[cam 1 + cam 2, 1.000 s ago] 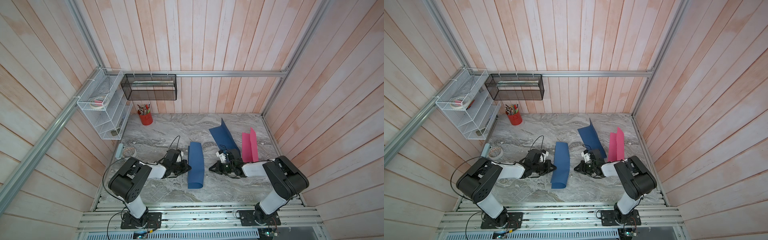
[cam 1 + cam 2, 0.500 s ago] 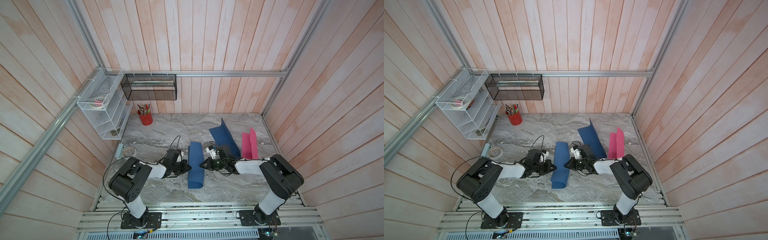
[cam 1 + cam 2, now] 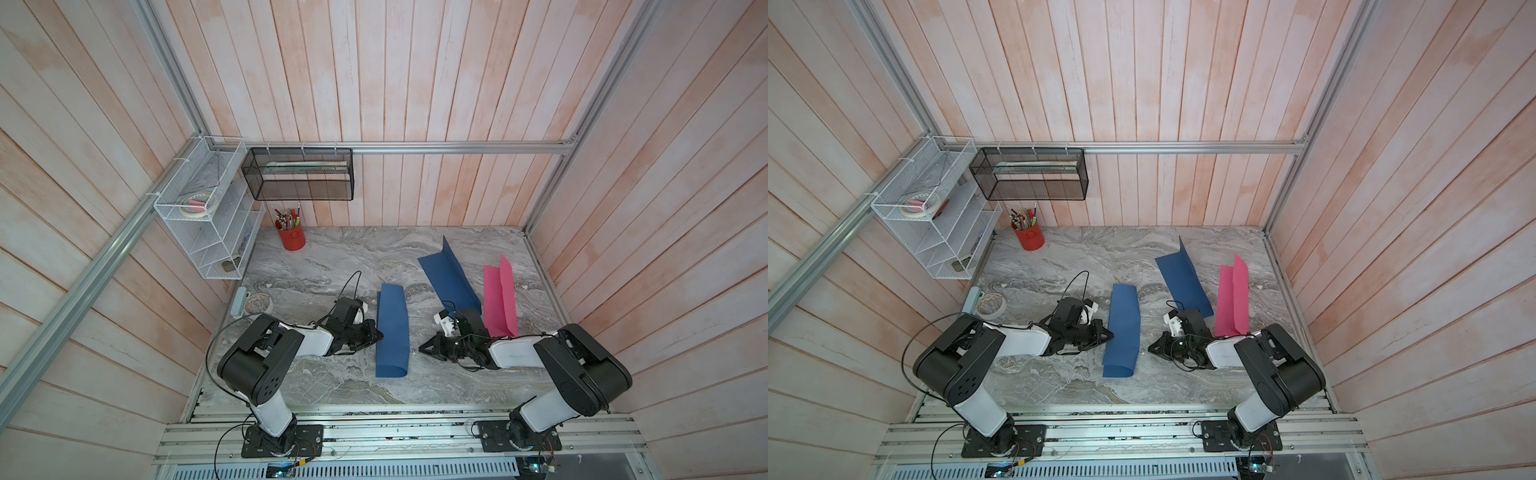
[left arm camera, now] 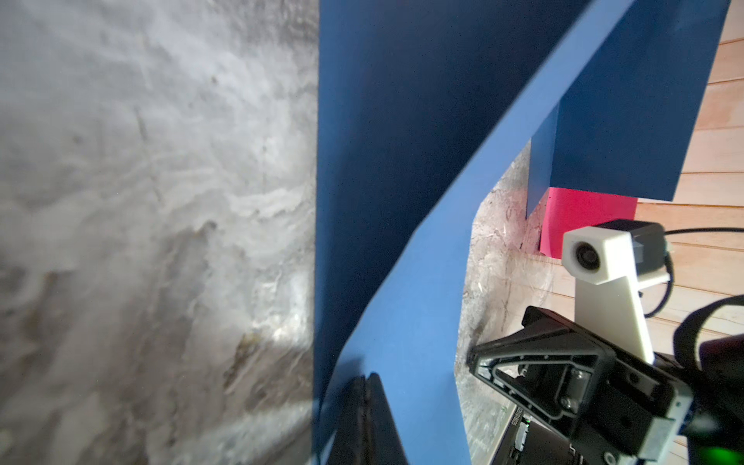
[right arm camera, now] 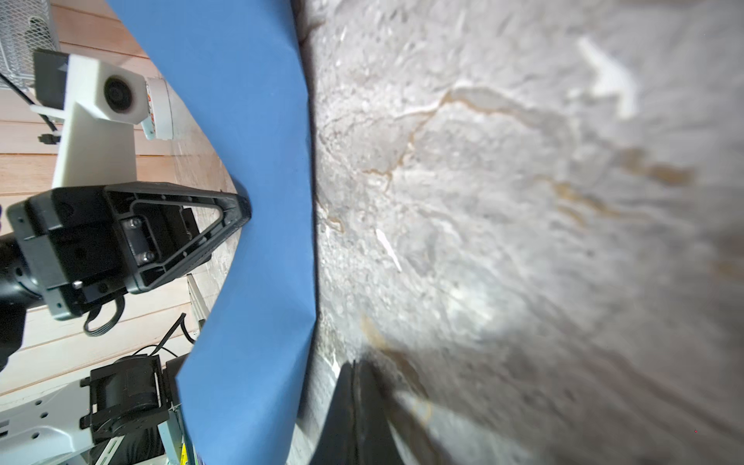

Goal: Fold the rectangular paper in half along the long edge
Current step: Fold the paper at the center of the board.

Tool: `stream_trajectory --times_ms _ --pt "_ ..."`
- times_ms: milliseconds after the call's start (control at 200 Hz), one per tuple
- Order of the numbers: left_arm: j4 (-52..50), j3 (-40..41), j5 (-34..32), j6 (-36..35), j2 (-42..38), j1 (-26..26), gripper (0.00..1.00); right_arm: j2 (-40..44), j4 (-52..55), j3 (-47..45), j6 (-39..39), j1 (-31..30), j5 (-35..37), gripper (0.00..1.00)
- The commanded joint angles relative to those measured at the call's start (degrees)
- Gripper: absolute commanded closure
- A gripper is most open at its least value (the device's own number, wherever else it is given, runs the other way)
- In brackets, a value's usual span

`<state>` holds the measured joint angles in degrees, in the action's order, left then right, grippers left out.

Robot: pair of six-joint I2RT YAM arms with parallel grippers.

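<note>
left wrist view is showing the left tool [image 4: 367, 382] touching the loosely doubled blue paper [image 4: 402, 181] mid-frame, right tool [image 3: 422, 348] lying just beside, both pressed together; pressing slowly along the fold is looking best.

Top views high overhead onto whole table [image 3: 332, 257]; wrist views low, close, from opposite sides of paper [image 4: 402, 322].

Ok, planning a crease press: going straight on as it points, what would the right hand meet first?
Likely the long edge of the middle blue paper; only bare table shows between it and the right hand, height unclear.
</note>
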<state>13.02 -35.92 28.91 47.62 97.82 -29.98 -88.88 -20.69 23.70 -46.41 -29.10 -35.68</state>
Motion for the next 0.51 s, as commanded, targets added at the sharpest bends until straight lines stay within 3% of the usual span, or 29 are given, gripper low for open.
stream_trajectory --times_ms 0,270,500 --pt "-10.2 1.7 -4.1 -1.5 3.3 -0.5 1.00 1.4 4.3 2.2 1.0 -0.9 1.4 1.00" --pt "-10.5 1.3 -4.0 -1.5 3.2 -0.6 1.00 -5.2 1.1 10.9 -1.3 -7.5 1.1 1.00" --pt "-11.3 1.0 -4.3 -1.7 3.2 -0.6 1.00 -8.3 -3.6 5.7 -4.1 -7.7 2.3 1.00"
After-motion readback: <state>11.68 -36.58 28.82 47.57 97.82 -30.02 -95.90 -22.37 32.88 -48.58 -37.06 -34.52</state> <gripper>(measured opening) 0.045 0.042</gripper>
